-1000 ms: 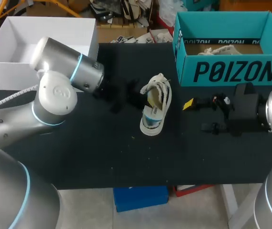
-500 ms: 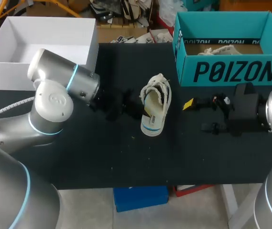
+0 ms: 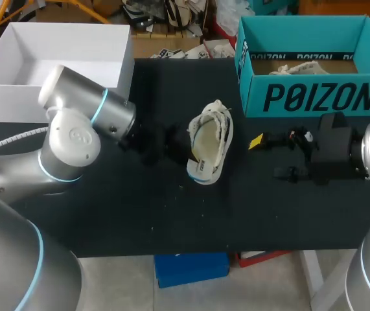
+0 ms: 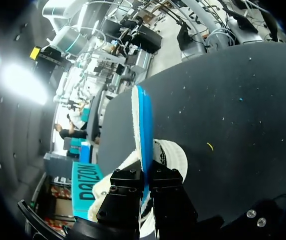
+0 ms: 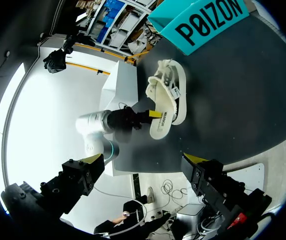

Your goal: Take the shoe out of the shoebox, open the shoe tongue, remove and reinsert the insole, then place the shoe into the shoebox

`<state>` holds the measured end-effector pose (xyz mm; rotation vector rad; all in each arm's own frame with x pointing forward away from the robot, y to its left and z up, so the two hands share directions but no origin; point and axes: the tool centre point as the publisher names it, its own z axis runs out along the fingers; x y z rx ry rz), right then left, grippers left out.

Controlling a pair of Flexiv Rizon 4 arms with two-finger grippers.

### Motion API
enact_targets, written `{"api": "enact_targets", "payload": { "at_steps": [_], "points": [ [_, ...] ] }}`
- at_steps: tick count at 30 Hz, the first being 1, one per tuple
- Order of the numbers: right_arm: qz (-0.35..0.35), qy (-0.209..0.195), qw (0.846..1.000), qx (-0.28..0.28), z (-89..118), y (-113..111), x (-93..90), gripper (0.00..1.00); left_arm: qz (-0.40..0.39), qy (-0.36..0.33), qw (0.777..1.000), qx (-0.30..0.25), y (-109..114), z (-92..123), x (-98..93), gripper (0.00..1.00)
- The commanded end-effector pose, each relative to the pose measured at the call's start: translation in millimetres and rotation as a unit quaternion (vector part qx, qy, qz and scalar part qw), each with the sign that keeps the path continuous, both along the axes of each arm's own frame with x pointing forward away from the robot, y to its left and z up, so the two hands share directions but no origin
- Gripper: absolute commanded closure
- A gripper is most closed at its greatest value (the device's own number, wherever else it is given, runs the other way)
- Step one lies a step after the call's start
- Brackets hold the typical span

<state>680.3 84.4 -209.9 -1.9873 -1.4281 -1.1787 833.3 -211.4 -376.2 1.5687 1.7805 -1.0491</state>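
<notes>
Left gripper [image 4: 147,176]: clamped on the insole [image 3: 210,139]. The fingers pinch it, part of it in the shoe, and the white-and-blue edge runs up between them and on ahead of the tips.
Right gripper [image 5: 143,161]: released, with the fingers spread wide and nothing between them. The shoe lies well ahead of it.
Shoe position: out of the shoebox [image 3: 314,97] and on the table [image 3: 172,214], resting on its sole. The shoebox stands beyond the shoe, nearer the right gripper's side.
Risk 1: the hold is a thin pinch on soft material. In my judgement the insole could slide out of the fingers.
Risk 2: no gripper holds the shoe. A pull from the right gripper on the shoe's inside would likely drag or twist the whole shoe rather than free the part.
Risk 3: the laces [image 3: 216,111] lie loose across the opening, and the right fingers could snag them going in.
Count, grippers: two.
Count, shoes on the table: one.
Count, boxes: two, the teal shoebox and a white box [image 3: 61,48] behind the left gripper.
Count, items in the shoebox: one pale shape [image 3: 295,67]. Whether it is a shoe or packing, I cannot tell.
</notes>
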Motion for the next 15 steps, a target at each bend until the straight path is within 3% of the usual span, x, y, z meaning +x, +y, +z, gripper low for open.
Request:
{"api": "enact_targets", "payload": {
  "at_steps": [1, 5, 15],
  "points": [
    [0.001, 0.000, 1.000, 0.001, 0.9, -1.7, -1.8, 0.00, 0.001, -0.005, 1.000, 0.008, -4.6, -1.8, 8.7, 1.00],
    [0.001, 0.000, 1.000, 0.001, 0.9, -1.7, -1.8, 0.00, 0.002, -0.015, 1.000, 0.011, -7.5, -0.3, 15.8, 1.00],
    [0.001, 0.000, 1.000, 0.001, 0.9, -1.7, -1.8, 0.00, -0.016, -0.008, 1.000, 0.018, -11.7, -0.8, 9.0, 1.00]
  ]
}}
